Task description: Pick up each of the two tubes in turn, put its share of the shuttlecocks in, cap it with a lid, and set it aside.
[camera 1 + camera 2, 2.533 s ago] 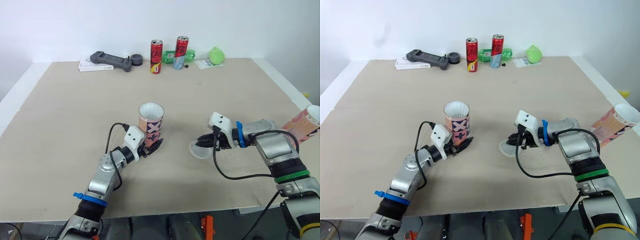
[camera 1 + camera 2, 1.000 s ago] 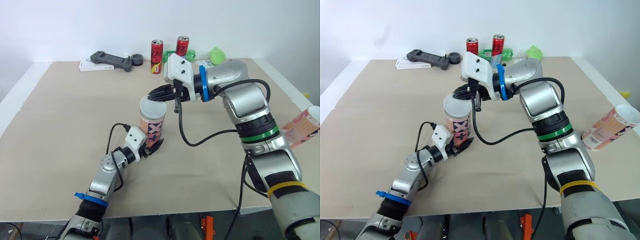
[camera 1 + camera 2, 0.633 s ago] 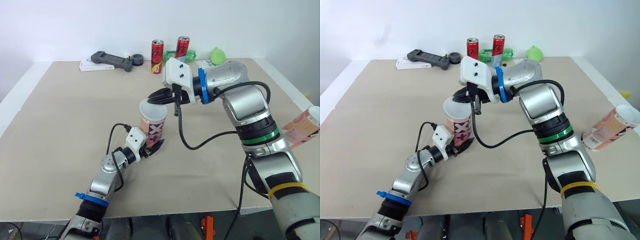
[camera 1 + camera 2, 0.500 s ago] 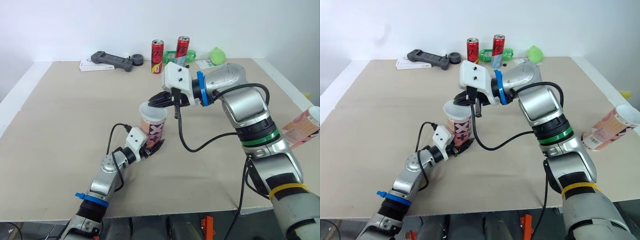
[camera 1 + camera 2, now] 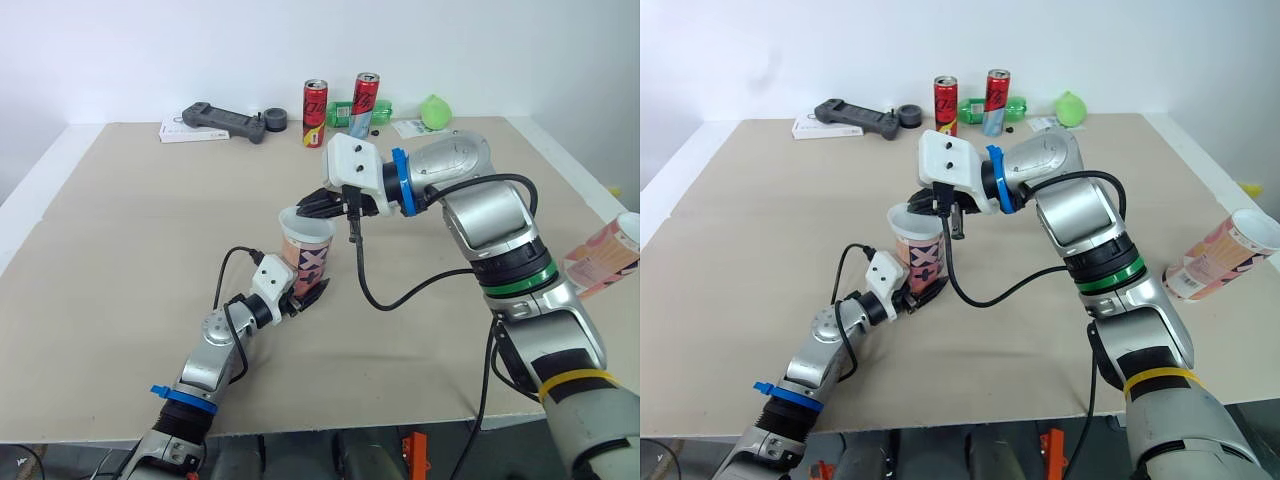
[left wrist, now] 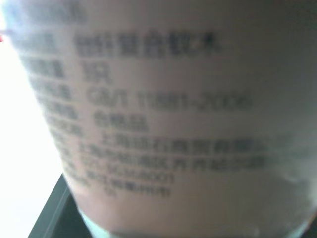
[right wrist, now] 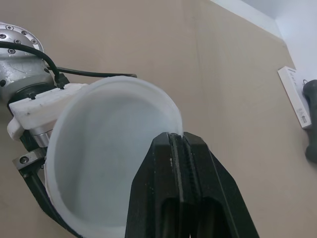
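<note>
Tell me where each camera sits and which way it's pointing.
Eye views: on the head, facing forward and down over the table; both arms show, left gripper gripping the tube, right gripper holding the lid.
Left wrist view: on that wrist, close against the tube's label.
Right wrist view: on that wrist, looking along its fingers pinching the lid.
Shared: eye and right wrist views show the lid.

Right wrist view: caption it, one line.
Right gripper pinches the round translucent white lid by its rim over the patterned tube in the left gripper.
</note>
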